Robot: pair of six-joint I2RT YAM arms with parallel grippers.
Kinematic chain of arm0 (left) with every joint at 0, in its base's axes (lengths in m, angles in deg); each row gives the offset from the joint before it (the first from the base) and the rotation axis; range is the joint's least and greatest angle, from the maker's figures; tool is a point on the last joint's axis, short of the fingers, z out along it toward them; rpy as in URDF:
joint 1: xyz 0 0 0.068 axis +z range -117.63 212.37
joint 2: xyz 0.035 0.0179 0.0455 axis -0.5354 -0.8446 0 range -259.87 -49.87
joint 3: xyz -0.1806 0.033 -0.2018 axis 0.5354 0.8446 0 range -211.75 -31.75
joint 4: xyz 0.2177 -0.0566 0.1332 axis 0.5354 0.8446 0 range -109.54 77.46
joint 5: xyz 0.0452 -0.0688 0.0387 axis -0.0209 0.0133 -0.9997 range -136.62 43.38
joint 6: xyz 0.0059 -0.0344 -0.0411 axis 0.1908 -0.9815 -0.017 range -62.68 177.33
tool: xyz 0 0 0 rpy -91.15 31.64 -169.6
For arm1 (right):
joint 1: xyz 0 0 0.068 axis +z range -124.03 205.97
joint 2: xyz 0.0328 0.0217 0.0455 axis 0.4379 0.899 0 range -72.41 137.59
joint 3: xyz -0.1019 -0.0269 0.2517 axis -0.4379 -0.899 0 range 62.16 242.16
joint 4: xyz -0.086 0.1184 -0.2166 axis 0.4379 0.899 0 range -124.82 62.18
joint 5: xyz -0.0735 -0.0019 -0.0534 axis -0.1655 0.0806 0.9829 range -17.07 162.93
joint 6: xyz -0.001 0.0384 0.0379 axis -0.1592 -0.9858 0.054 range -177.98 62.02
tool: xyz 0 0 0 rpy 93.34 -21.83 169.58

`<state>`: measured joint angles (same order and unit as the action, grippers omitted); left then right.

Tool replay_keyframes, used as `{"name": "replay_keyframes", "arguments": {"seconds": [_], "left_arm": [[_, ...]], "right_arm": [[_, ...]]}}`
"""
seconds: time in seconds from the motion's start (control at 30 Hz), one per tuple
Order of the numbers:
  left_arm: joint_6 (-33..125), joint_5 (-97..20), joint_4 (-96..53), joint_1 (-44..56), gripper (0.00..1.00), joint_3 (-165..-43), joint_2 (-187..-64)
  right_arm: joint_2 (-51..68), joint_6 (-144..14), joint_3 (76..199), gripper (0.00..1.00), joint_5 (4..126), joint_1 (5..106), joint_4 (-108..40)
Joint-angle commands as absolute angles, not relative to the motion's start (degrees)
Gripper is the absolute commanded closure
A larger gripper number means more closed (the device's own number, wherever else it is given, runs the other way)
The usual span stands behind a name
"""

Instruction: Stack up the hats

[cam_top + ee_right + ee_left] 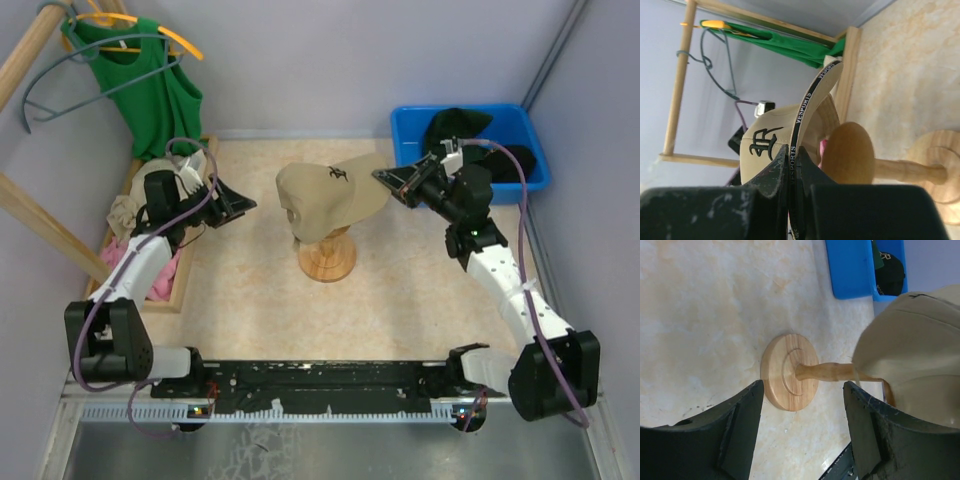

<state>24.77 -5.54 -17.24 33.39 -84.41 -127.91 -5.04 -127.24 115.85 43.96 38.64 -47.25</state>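
Brim of the tan hat (pixel 325 200) is clenched edge-on in the right end effector (pixel 385 178), so the crown can drape over the stand (pixel 327 258) mid-tabletop (pixel 250 300), probably as the stack's base. The left end effector (pixel 243 203) is released (empty, facing the stand), seemingly ready to steady it. Dark hats (pixel 460 125) lie in the bin (pixel 410 130).

Walls (pixel 350 60): plain pale lilac, meeting in a corner behind the table.
Tabletop (pixel 250 300): beige, marbled, matte.
Wooden rack (pixel 30 50): stood at the left, with a yellow hanger (pixel 185 45) and a grey hanger (pixel 60 75).
Wooden tray (pixel 192 265): lay along the left edge.
Blue bin (pixel 402 130): sat at the far right corner.
Light: even and soft.
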Motion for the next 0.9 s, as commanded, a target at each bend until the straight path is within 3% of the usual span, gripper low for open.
{"name": "replay_keyframes", "arguments": {"seconds": [0.0,0.27,0.53,0.6,0.7,0.87], "left_arm": [[20.58,-2.36,-19.40,33.57,0.29,-80.61,-124.53],[17.88,-0.06,-21.89,31.53,0.28,-72.67,-118.99],[16.90,-1.59,-24.52,24.66,0.28,-73.40,-121.96],[16.90,-1.77,-25.04,23.43,0.28,-73.90,-123.40],[16.95,-2.13,-25.98,22.28,0.28,-74.04,-125.12],[17.54,-2.46,-26.19,21.74,0.28,-74.63,-127.00]], "right_arm": [[-10.35,-124.62,110.86,1.00,47.68,39.41,-51.83],[-13.12,-122.60,99.95,1.00,50.32,39.39,-56.08],[-14.43,-120.29,95.23,1.00,50.40,39.39,-56.92],[-14.93,-119.38,95.12,0.84,50.57,39.37,-55.62],[-15.66,-118.21,94.80,0.79,51.13,39.36,-53.98],[-16.45,-116.15,93.81,0.48,52.28,39.42,-51.22]]}}
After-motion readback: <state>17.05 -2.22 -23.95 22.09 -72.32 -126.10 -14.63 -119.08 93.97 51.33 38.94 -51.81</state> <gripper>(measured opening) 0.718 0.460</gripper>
